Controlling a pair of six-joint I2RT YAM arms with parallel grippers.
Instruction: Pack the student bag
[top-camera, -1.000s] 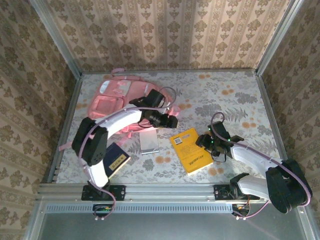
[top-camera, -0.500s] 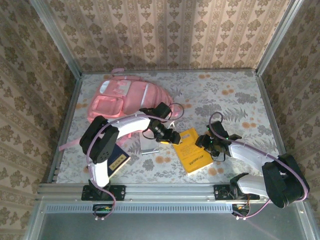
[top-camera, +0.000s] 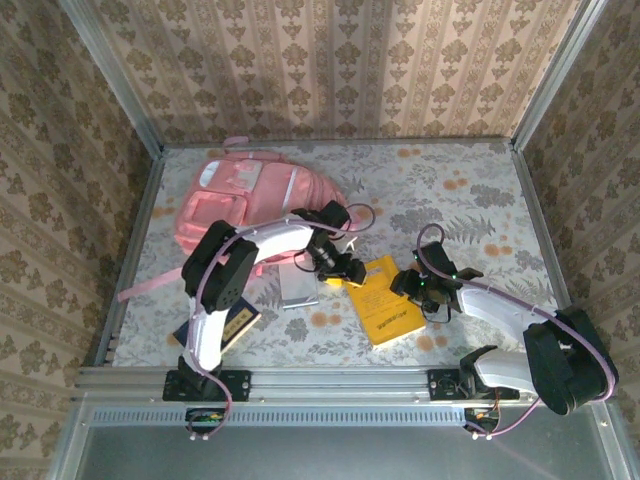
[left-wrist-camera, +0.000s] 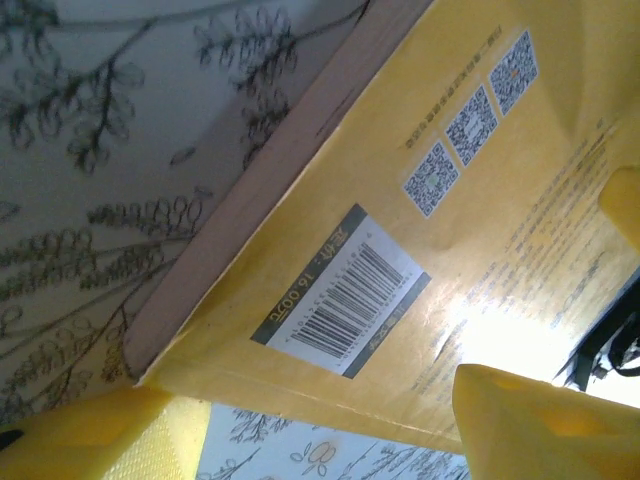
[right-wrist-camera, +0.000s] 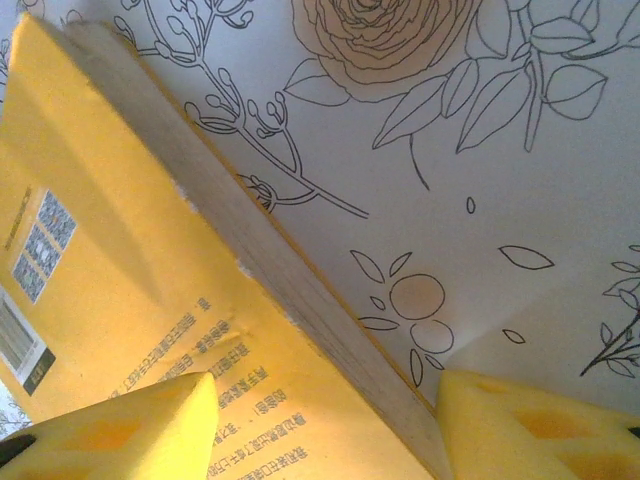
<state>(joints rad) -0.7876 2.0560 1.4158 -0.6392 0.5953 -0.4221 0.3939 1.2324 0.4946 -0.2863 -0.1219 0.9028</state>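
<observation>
Well, the right gripper (top-camera: 414, 288) is closest, its jaws partly open over the yellow book's (top-camera: 385, 305) edge, holding nothing. Next, the left gripper (top-camera: 347, 272) hangs open over the book's corner. Far back lies the student bag (top-camera: 250, 200). It looks soft and floppy, so grab its top loop (top-camera: 236, 141).

The yellow book (top-camera: 383, 300) has its far corner hidden under the left gripper (top-camera: 349, 274) and its right edge under the right gripper (top-camera: 410, 288). Left of the yellow book, the left arm (top-camera: 270, 236) covers part of a grey flat item (top-camera: 298, 292) and a dark blue book (top-camera: 234, 324). The cover's small print (left-wrist-camera: 560, 230) is unreadable.
</observation>
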